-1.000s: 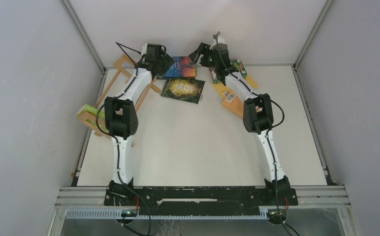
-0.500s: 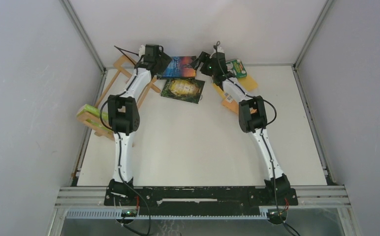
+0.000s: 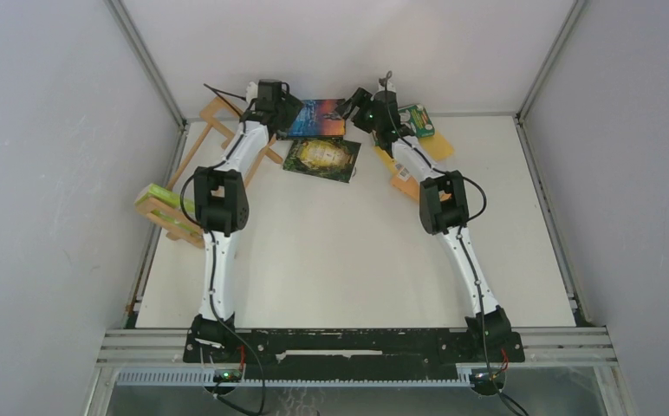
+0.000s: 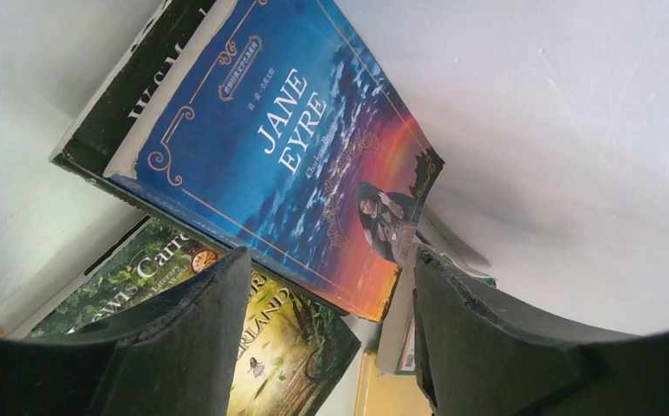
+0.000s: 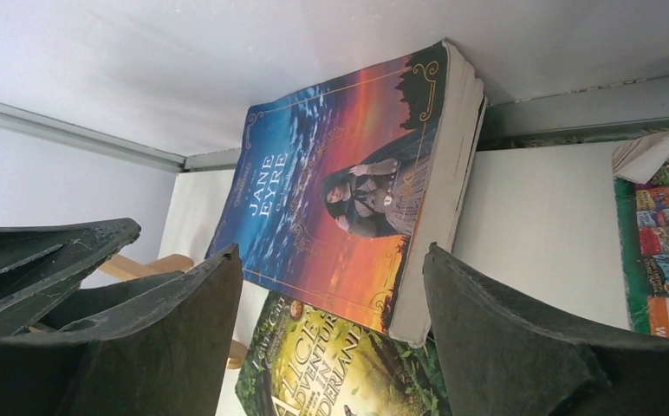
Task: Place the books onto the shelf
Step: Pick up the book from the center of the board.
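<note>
Books, as I count them: one lime-green paperback [image 3: 153, 192] apparently lodged at the near end of the shelf [image 3: 162, 212], which lies askew along the left edge of the table [image 3: 340, 251]. Not yet shelved: blue Jane Eyre [image 4: 288, 165] at the far wall atop a black volume [image 4: 110, 113], Alice paperback [image 3: 322, 159] just in front, green book [image 3: 418, 119] and yellow-orange covers [image 3: 405, 176] to the right. Left gripper [image 4: 327, 269] and right gripper [image 5: 331, 260] both released and empty, flanking Jane Eyre; I judge the task barely begun.

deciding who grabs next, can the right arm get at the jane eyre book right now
Probably yes: the right gripper is open and faces the Jane Eyre book with nothing between them. The left gripper, also open, sits close on the book's other side and could crowd it.
</note>
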